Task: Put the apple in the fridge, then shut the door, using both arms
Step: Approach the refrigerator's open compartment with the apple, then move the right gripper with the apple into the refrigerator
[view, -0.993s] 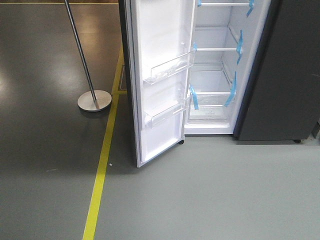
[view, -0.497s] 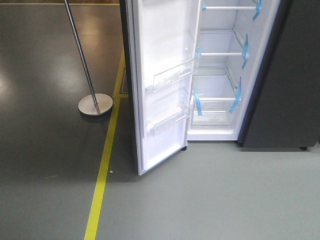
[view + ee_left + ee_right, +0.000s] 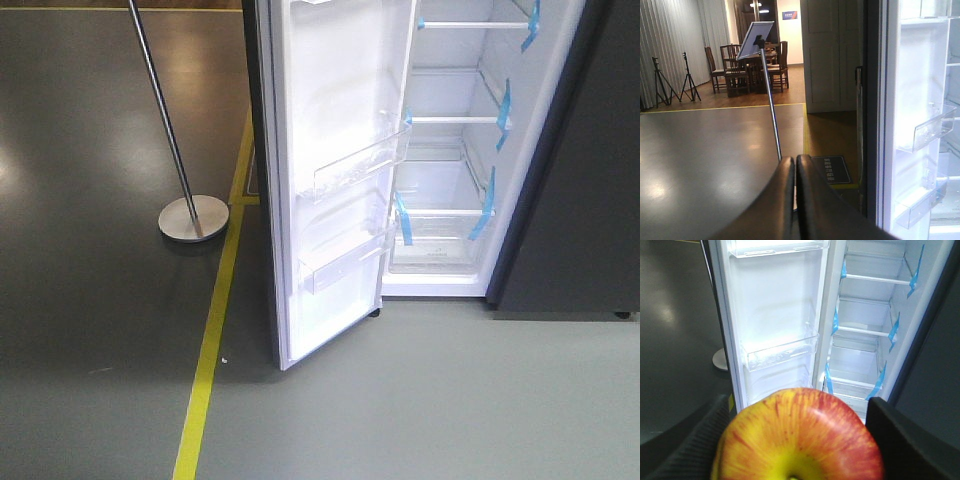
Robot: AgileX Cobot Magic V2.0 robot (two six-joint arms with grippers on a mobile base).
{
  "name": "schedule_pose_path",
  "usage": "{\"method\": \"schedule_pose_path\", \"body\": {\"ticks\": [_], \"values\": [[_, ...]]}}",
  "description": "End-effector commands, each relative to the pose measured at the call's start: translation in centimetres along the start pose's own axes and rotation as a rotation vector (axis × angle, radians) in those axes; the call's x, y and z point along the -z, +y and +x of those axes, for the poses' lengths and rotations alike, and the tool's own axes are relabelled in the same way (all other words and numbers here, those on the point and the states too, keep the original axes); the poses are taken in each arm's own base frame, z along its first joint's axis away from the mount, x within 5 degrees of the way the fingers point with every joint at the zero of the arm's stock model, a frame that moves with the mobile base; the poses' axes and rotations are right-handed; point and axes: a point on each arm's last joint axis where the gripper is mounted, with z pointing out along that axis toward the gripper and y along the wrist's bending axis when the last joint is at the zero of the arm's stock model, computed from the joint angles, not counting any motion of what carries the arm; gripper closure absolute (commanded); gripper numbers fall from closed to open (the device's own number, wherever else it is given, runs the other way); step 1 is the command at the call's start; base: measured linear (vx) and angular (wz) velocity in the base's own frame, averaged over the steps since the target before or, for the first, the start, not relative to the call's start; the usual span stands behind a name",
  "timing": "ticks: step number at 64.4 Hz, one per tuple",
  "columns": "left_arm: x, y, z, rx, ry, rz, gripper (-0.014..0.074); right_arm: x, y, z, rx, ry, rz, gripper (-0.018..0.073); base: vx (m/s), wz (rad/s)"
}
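the apple (image 3: 797,437) is pinched between the two dark fingers of the right gripper (image 3: 799,442) and held facing the fridge (image 3: 445,90), whose door (image 3: 335,100) stands wide open. the left gripper (image 3: 796,162) is seen with its fingers pressed together, nothing between them, beside the door's outer edge. the approach is judged to be the step in hand, the apple not yet being inside. next, the apple must be carried onto a glass shelf (image 3: 460,120) and released, clear of the blue tape strips (image 3: 503,100) and door bins (image 3: 360,165).
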Motion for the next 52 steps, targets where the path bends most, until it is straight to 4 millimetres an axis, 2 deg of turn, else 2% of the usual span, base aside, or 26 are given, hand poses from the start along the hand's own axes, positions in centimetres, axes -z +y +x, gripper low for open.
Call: {"method": "schedule_pose_path", "body": {"ticks": [1,52], "values": [[0.24,0.00,-1.39,0.017,-0.109,0.002,0.0603,0.74,-0.06,-1.42,0.004,-0.112,0.014,0.0461,0.12,0.01],[0.24,0.00,-1.39,0.017,-0.109,0.002,0.0603,0.74,-0.06,-1.42,0.004,-0.112,0.014,0.0461,0.11,-0.01]]}}
